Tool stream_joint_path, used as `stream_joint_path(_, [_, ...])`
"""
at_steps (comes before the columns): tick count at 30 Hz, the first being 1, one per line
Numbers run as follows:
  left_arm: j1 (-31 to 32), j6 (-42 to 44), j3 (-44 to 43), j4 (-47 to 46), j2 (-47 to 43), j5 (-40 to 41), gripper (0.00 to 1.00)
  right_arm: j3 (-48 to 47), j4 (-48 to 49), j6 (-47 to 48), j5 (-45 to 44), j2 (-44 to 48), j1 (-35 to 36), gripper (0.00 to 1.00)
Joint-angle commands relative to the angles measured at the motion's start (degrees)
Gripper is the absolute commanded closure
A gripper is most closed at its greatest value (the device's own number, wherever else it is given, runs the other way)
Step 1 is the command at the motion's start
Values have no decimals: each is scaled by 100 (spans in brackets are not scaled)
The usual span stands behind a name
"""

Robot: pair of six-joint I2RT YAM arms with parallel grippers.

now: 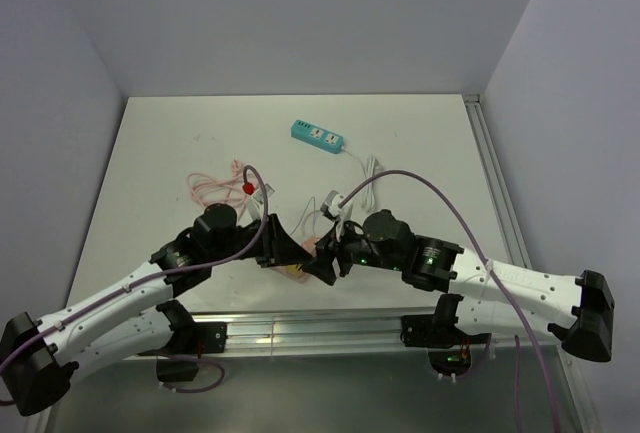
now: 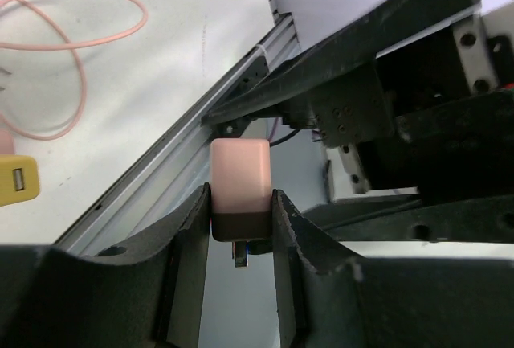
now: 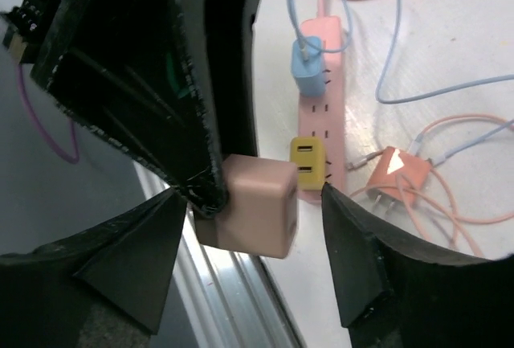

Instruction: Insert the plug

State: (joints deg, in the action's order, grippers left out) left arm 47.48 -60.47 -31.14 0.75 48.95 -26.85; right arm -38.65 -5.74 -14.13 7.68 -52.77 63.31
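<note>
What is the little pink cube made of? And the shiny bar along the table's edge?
The pink cube looks like smooth plastic: even colour, rounded corners, a soft dull sheen. The prong under it looks like metal, grey and glinting. The bar is probably bare aluminium, silvery with long straight grooves, though painted metal can't be ruled out.

Two power strips: one teal plastic power strip (image 1: 317,136) and one pink plastic power strip (image 3: 328,115). Four boxy plug adapters: one pale pink cube adapter (image 3: 253,203), one yellow cube adapter (image 3: 307,161), one light blue adapter (image 3: 305,71) and one orange adapter (image 3: 397,175). Two black-and-white robot arms: the left arm (image 1: 110,308) and the right arm (image 1: 520,288).
</note>
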Motion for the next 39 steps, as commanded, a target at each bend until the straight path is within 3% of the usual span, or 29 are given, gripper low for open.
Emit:
stream_joint_path(1, [94,350,-156,196,-253,328,100,-397,-93,-256,-443,4,32,24])
stream_joint_path(3, [86,526,-139,250,-377,696,100,-424,-471,-484,-661,83,41,16])
stream_joint_path(7, [94,1149,-77,241,-833,1427,100,-633,-1191,-1003,-1101,259,24,11])
stream_joint_path(13, [121,2036,432,-847,-1597,1675,100,-1486,-2659,-2241,-2086,311,-90,6])
stream_joint_path(15, [138,2336,616,-1137,-1748,1622,99,-1759,-2854,-2767,-1851,373,-396,4])
stream_joint_path(17, [173,2513,722,-1498,-1932,1569,99,-1891,-2749,-3163,-976,391,-896,4])
stream_joint_path(22, [270,3198,354,-938,-1810,2060,99,-2426,-2791,-3500,399,-125,-1707,4])
stream_joint_path(28, [534,3375,204,-945,-1766,2316,99,-3340,-3267,-3395,1322,-1006,-1831,9])
stream_joint_path(39, [736,3322,64,-621,-1643,2370,99,-3780,-3680,-3096,2079,-1815,-1769,15])
